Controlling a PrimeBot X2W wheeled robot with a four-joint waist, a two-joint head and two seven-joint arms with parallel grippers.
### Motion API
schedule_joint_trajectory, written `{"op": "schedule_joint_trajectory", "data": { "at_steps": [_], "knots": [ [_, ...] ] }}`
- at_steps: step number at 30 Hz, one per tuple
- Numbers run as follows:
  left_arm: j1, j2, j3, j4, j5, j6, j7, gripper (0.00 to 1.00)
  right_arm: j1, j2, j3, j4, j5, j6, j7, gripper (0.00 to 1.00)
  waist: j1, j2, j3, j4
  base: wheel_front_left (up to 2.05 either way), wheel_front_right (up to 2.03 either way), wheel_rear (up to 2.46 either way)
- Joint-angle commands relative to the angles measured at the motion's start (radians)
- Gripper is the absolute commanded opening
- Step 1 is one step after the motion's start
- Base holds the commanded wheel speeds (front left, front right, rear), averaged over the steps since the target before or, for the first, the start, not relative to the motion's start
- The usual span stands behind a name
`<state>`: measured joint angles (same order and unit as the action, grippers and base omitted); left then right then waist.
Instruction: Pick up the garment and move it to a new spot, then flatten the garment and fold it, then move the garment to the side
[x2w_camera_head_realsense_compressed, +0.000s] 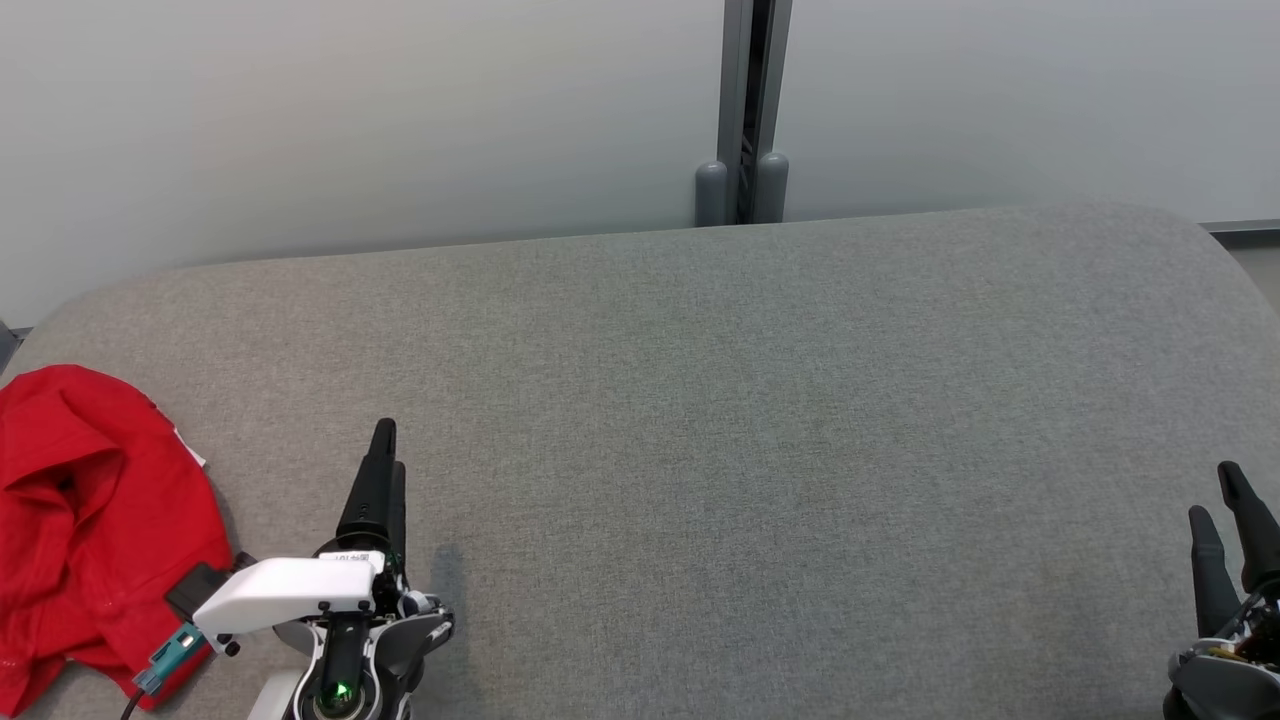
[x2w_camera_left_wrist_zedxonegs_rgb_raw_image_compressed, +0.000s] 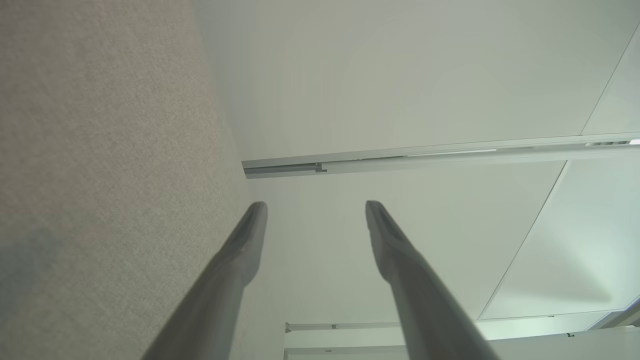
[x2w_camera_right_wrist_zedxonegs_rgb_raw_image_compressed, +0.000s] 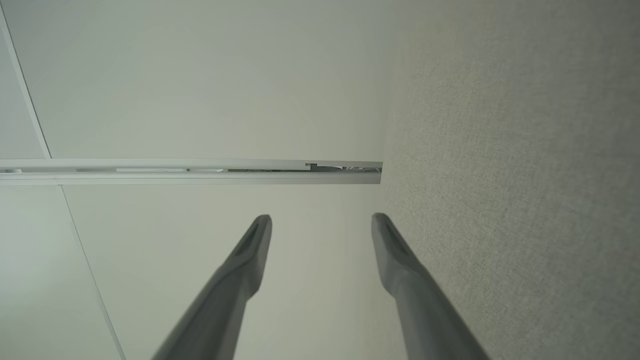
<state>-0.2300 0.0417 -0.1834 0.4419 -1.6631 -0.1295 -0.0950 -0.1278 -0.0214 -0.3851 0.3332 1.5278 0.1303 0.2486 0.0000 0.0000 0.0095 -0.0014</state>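
The garment (x2w_camera_head_realsense_compressed: 90, 520) lies crumpled at the near left corner of the desk (x2w_camera_head_realsense_compressed: 700, 400), a red heap running roughly along the left edge. It has a small white fleck at its right rim and, bunched as it is, no lettering that I can make out. My left pincer (x2w_camera_head_realsense_compressed: 390, 450) hovers just to its right, fingers spread and empty, so the cloth lies to that pincer's left and this arm is the nearer. My right pincer (x2w_camera_head_realsense_compressed: 1213, 492) sits wide open at the near right corner, well apart from the heap.
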Motion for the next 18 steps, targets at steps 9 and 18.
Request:
{"op": "schedule_joint_trajectory", "data": {
  "at_steps": [9, 18],
  "knots": [
    [0.0, 0.003, 0.043, -0.065, 0.066, 0.0, -0.026, 1.0, -0.038, -0.042, 0.068, -0.044, -0.112, 0.0, -0.079, 1.0, 0.0, 0.0, 0.002, 0.006, 0.0, 0.0, 0.0],
    [0.01, 0.004, 0.092, -0.089, 0.142, 0.0, -0.042, 1.0, -0.068, -0.059, 0.118, -0.059, -0.259, 0.0, -0.131, 1.0, 0.0, 0.0, 0.004, 0.014, 0.0, 0.0, 0.0]
  ]
}}
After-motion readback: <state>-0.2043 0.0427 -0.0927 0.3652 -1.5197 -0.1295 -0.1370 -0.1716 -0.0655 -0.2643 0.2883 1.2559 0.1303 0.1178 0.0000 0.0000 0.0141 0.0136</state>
